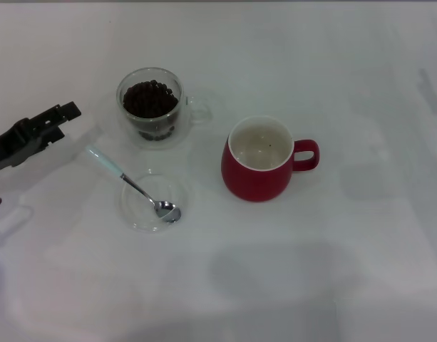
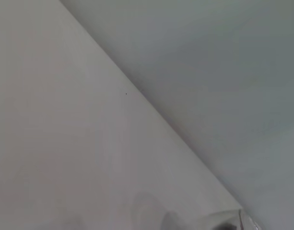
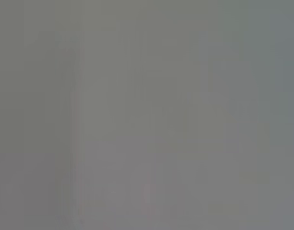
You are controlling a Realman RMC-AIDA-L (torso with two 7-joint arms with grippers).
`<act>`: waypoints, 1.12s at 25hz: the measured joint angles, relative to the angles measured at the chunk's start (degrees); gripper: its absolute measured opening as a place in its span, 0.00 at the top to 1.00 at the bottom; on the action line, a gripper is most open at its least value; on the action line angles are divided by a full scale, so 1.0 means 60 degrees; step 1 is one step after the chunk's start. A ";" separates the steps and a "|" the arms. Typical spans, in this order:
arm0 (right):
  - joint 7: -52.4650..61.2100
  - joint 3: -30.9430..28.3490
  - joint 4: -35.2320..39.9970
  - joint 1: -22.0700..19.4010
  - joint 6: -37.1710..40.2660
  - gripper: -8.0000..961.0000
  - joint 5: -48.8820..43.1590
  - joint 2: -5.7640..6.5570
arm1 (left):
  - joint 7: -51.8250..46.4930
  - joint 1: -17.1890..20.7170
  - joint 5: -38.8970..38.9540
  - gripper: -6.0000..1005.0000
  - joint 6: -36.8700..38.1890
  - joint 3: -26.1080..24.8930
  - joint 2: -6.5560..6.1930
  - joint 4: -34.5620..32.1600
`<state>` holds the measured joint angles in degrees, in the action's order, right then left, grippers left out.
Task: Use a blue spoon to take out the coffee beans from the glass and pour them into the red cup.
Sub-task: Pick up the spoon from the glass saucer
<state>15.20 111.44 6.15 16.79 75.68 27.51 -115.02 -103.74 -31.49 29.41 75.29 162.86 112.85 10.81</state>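
The glass (image 1: pixel 182 107) stands at the back left of the white table, full of dark coffee beans (image 1: pixel 150 98). The blue spoon (image 1: pixel 129 182) lies in front of it, its metal bowl resting in a flat clear saucer (image 1: pixel 141 214) and its pale blue handle pointing back-left. The red cup (image 1: pixel 257 174) stands to the right, its handle to the right, its white inside nearly empty. My left gripper (image 1: pixel 67 120) is open and empty, left of the glass and just behind-left of the spoon's handle tip. The right gripper is out of view.
The table (image 1: pixel 332 271) is plain white all around. The left wrist view shows the table surface and a bit of clear glass rim (image 2: pixel 242 221) at its corner; I cannot tell whose. The right wrist view shows only plain grey.
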 joint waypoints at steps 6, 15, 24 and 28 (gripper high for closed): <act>0.0014 0.0001 0.0000 -0.0021 -0.0001 0.10 -0.0024 -0.0005 | 0.0170 0.0083 -0.0106 0.11 0.0055 0.0012 0.0102 0.0000; 0.0077 0.0053 0.0059 -0.0051 0.0074 0.10 -0.0073 -0.0005 | 0.1221 0.0293 -0.0233 0.11 0.0245 0.0016 0.0243 -0.0050; 0.0085 0.0088 0.0083 -0.0047 0.0080 0.10 -0.0074 -0.0006 | 0.1901 0.0341 -0.0344 0.11 0.0526 0.0015 0.0276 -0.0050; 0.0088 0.0088 0.0095 -0.0045 0.0083 0.10 -0.0074 -0.0006 | 0.2460 0.0363 -0.0386 0.11 0.0532 0.0016 0.0380 -0.0037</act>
<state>15.73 111.97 6.72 16.52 76.17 27.07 -115.05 -88.98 -29.31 27.10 78.48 162.95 115.13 10.59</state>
